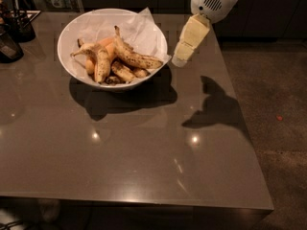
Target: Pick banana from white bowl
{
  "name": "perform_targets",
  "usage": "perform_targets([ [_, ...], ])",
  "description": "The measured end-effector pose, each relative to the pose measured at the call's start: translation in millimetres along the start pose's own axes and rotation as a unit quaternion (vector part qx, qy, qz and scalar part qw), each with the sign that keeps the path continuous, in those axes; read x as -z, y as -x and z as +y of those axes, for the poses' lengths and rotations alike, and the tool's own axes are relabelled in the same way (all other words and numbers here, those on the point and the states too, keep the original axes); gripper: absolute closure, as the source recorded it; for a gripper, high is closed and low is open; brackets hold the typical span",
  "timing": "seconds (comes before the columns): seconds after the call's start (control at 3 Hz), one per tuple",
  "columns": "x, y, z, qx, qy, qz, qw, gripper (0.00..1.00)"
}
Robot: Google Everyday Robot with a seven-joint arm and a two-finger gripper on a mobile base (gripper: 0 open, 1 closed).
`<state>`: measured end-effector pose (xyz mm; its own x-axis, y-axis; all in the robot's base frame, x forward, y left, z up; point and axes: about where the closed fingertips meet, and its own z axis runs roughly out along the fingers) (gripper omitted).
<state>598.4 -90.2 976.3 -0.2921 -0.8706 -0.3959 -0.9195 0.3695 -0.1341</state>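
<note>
The white bowl stands at the far left of the grey table, lined with crumpled white paper. Several bananas lie in it. The banana, long, curved and brown-speckled, lies on top with its stem pointing up-left. A paler banana lies to its left. My gripper hangs in the air just right of the bowl's rim, above the table, its cream fingers pointing down-left. It holds nothing that I can see.
Dark containers stand at the table's far left corner. The table's right edge borders a brown floor. The arm's shadow falls on the table to the right of the bowl.
</note>
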Motion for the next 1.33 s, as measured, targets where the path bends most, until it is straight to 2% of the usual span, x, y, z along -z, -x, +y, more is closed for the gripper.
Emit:
perform_targets([
  [0.33,6.2,18.5,0.9,0.003,-0.012,0.003,0.9999,0.00],
  [0.67,-15.6,46.9,-4.0,0.011,0.008,0.039,0.9991,0.00],
  [1.0,-16.2,48.0,-4.0,0.012,0.009,0.039,0.9991,0.00],
  [1.33,-24.5,60.3,-6.0,0.020,0.002,0.026,0.9994,0.00],
])
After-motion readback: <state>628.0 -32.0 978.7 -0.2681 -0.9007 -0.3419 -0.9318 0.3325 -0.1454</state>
